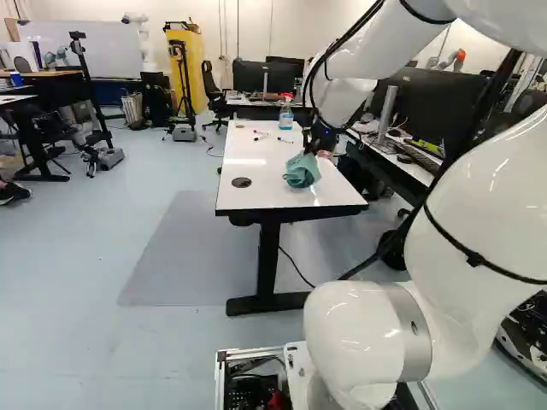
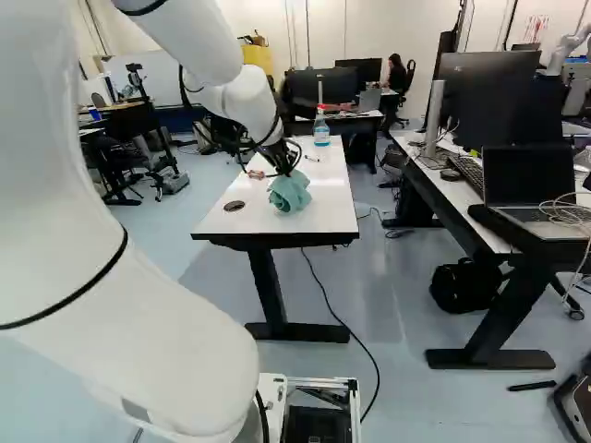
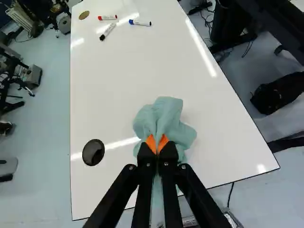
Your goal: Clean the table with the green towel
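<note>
At the left of the left base view stand a desk (image 1: 19,98) and a wheeled stand (image 1: 107,155), with a whiteboard (image 1: 94,49) behind them and a yellow cabinet (image 1: 195,60) further along.

Next comes the white table (image 1: 235,161). Towards its near end, a round black disc (image 1: 242,182) is set in the top, a little to the left of the green towel (image 1: 302,171) and apart from it. Past the towel, well ahead of the gripper (image 1: 320,142), three markers lie close together: one with a red cap (image 3: 108,17), one with a black cap (image 3: 108,31) and one with a blue cap (image 3: 140,23). A spray bottle (image 1: 285,115) stands upright at the far part of the tabletop.

The green towel is bunched at the fingertips of the gripper (image 3: 157,151), over the near part of the tabletop. The two fingers are brought together with a fold of the cloth pinched between the orange pads (image 3: 151,142). Most of the towel bulges out ahead of the tips and to both sides of them; how much of its underside touches the table cannot be told.

To the right runs a dark desk with a keyboard (image 1: 419,159) and, in the right base view, an open laptop (image 2: 526,185).
</note>
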Tool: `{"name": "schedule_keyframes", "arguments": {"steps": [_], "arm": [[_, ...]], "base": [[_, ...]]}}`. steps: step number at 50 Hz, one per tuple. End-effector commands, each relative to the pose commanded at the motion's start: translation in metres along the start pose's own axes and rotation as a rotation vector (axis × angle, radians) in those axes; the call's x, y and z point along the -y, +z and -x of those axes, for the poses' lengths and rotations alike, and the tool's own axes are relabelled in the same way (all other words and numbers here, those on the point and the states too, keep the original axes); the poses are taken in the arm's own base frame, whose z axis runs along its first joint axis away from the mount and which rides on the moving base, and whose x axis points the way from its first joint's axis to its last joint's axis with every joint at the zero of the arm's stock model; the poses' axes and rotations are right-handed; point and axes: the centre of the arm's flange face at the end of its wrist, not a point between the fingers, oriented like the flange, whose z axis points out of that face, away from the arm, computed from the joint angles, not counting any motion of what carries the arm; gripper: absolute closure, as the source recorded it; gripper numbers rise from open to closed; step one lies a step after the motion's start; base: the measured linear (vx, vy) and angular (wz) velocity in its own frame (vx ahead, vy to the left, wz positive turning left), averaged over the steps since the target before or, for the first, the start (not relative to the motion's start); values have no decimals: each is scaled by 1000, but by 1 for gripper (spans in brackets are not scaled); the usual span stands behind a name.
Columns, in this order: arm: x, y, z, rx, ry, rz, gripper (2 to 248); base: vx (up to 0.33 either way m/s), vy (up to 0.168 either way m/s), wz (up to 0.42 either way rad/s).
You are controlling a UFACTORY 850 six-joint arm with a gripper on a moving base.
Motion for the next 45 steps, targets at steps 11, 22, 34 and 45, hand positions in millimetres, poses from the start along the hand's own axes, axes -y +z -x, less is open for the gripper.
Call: {"name": "schedule_keyframes", "arguments": {"steps": [11,22,34,45], "arm": [[-17,-1,-5,-8,30,24,226],[-35,-4,-7,-17,61,49,226],[-56,-8,-8,-27,96,77,226],[-74,-14,-7,-36,127,102,226]], "base": [[0,0,0],[0,0,0],[0,0,0],[0,0,0]]}}
